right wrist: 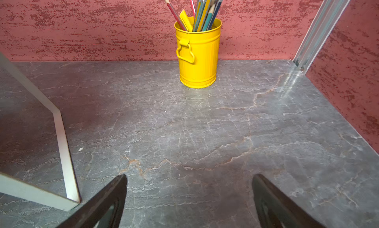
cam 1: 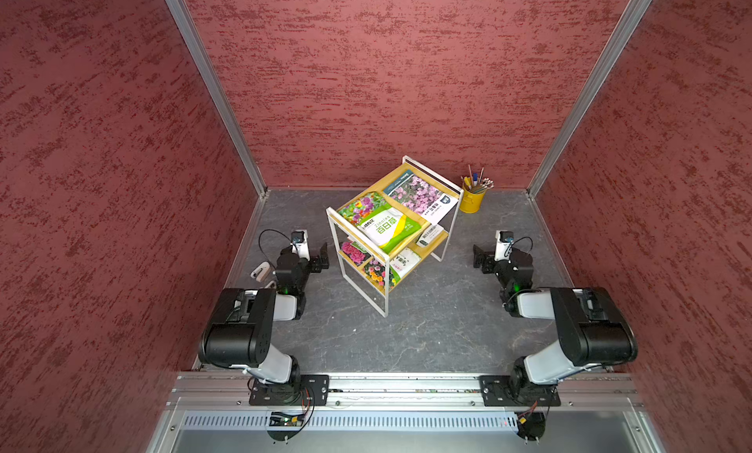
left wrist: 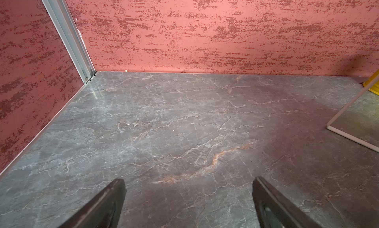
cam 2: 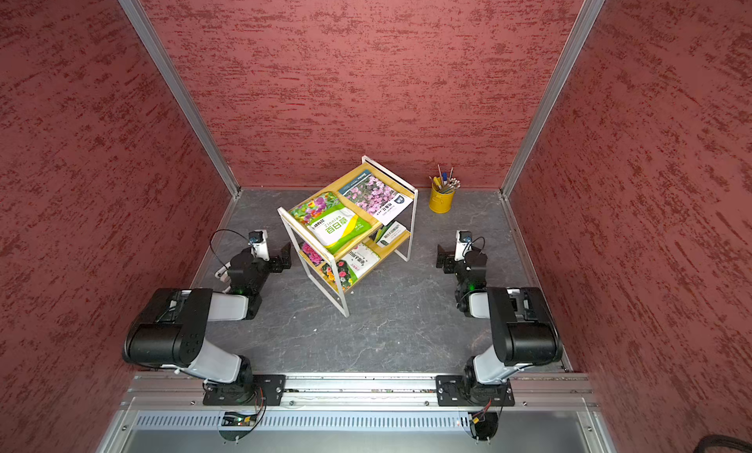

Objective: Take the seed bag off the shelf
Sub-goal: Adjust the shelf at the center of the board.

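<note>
The shelf, yellowish boards in a thin white frame, stands mid-table in both top views. A green-and-white seed bag lies on its top tier beside a pink-flowered bag. More bags lie on the lower tier. My left gripper hovers open and empty just left of the shelf. My right gripper is open and empty to the shelf's right. The wrist views show only the shelf's white feet; the bags are out of their sight.
A yellow pencil cup with several pencils stands at the back wall, right of the shelf. A small white object lies by the left wall beside the left arm. Red walls close in three sides of the grey stone-patterned table.
</note>
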{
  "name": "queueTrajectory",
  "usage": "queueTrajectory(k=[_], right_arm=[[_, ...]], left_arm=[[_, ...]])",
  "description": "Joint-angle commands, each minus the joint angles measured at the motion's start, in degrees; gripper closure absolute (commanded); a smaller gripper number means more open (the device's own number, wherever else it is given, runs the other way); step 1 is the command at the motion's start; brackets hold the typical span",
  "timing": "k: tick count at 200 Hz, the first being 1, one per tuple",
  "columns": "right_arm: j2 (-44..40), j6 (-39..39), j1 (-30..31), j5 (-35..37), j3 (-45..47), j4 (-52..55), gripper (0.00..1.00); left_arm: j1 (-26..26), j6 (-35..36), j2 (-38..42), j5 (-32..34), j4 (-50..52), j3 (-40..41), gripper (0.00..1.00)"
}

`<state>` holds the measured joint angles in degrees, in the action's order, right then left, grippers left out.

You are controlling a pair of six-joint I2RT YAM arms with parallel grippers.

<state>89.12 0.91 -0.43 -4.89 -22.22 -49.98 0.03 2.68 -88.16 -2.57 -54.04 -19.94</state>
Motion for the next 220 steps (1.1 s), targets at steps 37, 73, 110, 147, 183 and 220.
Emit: queueTrajectory(k=[37, 73, 110, 147, 183, 220], right_arm=[[-0.52, 0.39, 0.17, -0.31, -0.03, -2.32, 0.02], [-0.37, 0.4, 0.17, -0.33, -0.02, -2.32, 0.02], [-0.36, 0.45, 0.19, -0.34, -0.12, -2.06, 0.01], [-0.38, 0.45, 0.19, -0.31, -0.19, -2.03, 0.01], [-11.3, -3.15, 0.26, 10.57, -3.78, 11.84, 0.01], [-23.27, -15.6, 0.22, 12.71, -17.83, 44.69, 0.02]], left_arm=[[-0.21, 0.81, 0.18, 0.38, -1.68, 0.25, 0.0], [-0.03, 0.62, 0.12, 0.15, -1.32, 0.09, 0.0], [0.03, 0.57, 0.1, 0.12, -1.24, -0.01, 0.0], [3.96, -2.24, 0.17, -6.4, 3.03, -2.15, 0.0], [5.32, -5.43, 11.51, -2.38, 3.73, 2.91, 0.0], [4.6, -15.5, 35.17, 1.52, 40.73, -5.15, 0.0]])
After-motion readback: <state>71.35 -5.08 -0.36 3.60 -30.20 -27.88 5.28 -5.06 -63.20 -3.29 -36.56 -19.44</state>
